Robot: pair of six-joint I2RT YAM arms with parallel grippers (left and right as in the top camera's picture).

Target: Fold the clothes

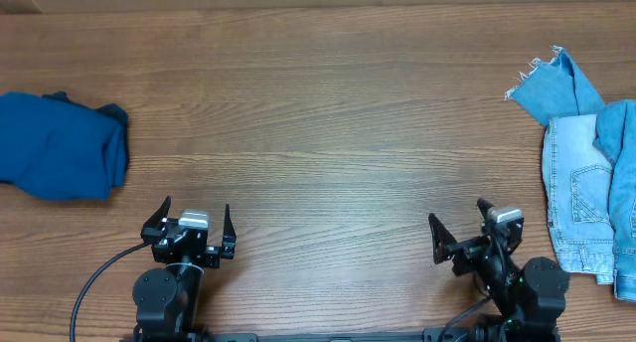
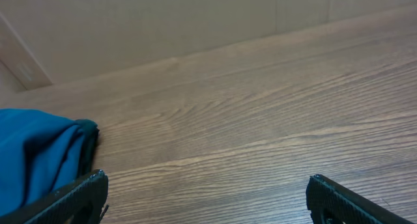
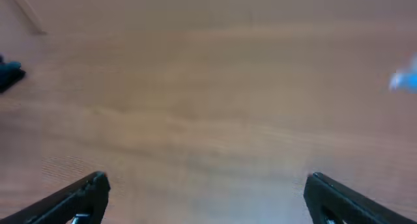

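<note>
- The left pincer is resting released at 7 o'clock.
- The right pincer is moving released at 5 o'clock.
- The light-blue jeans are lying at 3 o'clock on the bench, a dark blue garment at 9 o'clock.

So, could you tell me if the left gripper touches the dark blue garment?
Apart: overhead view shows bare table between left gripper and dark blue garment.
</note>
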